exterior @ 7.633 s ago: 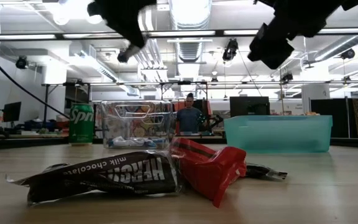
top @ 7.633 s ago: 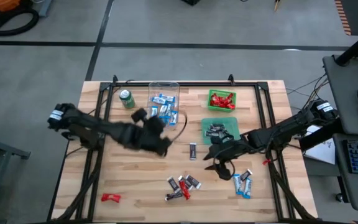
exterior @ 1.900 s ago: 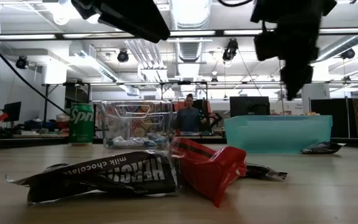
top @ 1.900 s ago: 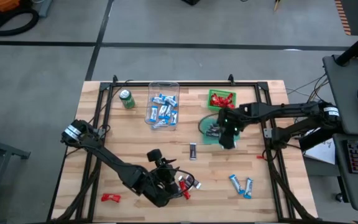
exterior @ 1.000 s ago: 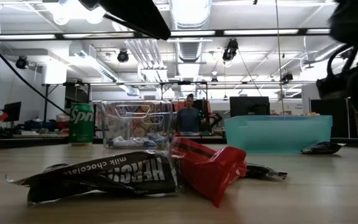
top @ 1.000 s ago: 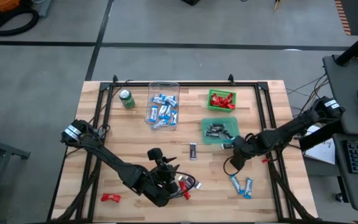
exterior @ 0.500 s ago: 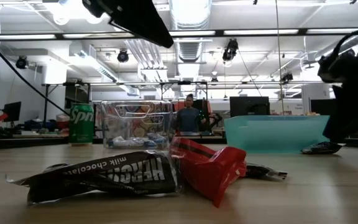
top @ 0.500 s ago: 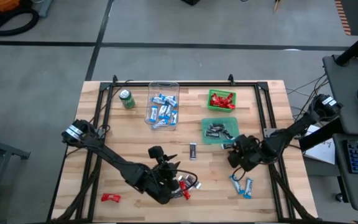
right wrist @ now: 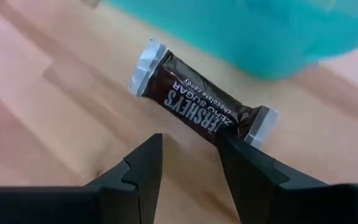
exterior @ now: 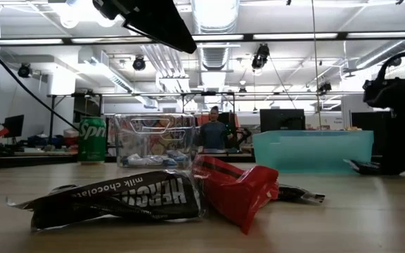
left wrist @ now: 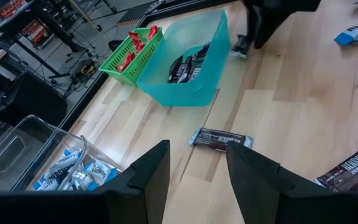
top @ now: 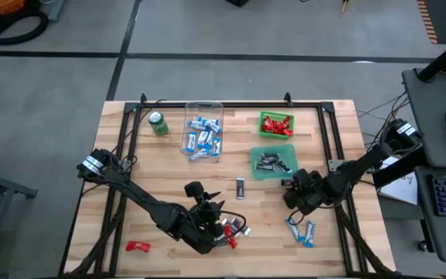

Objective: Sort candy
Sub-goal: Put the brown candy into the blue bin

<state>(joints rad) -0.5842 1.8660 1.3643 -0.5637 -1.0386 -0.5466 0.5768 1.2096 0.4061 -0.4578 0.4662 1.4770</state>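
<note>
A black-and-silver candy bar (right wrist: 202, 107) lies flat on the table beside the teal bin (right wrist: 260, 31). My right gripper (right wrist: 188, 171) is open just over this bar, both fingertips on its near side, touching nothing; it also shows in the high view (top: 293, 192). My left gripper (top: 210, 225) is open and empty above a small pile of black and red candy bars (top: 229, 231). In the left wrist view my left gripper (left wrist: 197, 149) looks past a lone black bar (left wrist: 219, 140).
A clear container (top: 204, 132) holds blue-and-white bars, a green basket (top: 276, 124) red ones, the teal bin (top: 273, 163) black ones. A green can (top: 158, 122) stands far left. Two blue-and-white bars (top: 300, 231) and a red bar (top: 138, 246) lie near the front edge.
My right gripper has moved a little toward the teal bin and come down low over the black-and-silver bar beside it, staying open. The bar has moved slightly.
</note>
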